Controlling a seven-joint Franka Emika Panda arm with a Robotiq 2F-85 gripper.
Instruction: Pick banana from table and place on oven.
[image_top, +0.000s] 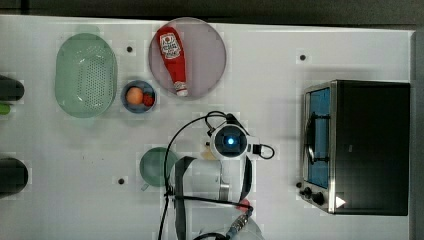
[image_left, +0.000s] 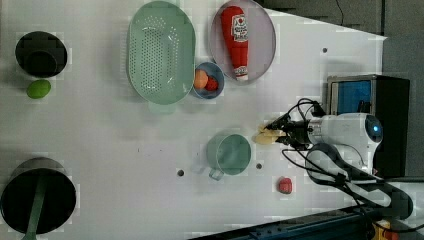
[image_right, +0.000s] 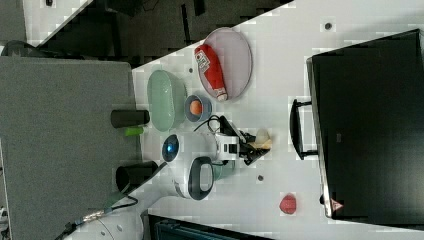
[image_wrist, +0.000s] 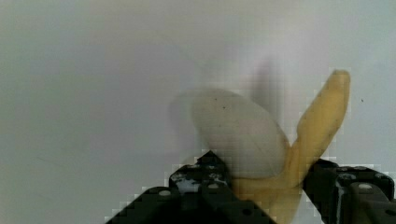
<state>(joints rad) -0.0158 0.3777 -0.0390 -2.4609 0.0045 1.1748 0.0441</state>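
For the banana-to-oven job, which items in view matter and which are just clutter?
Job items:
- banana, between the gripper's fingers
- oven
- table

Clutter:
- ketchup bottle on a plate
- green colander
- small bowl with an orange ball
- green cup
- red lump
- lime
- dark pots

The arm reaches out low over the desk (image_left: 125, 150), white wrist housing with its blue light facing up in the top view. The hand (image_wrist: 266, 182) points down at the desk, its 2 black fingers (image_wrist: 201, 186) standing on either side of the banana (image_wrist: 322, 121), touching it.
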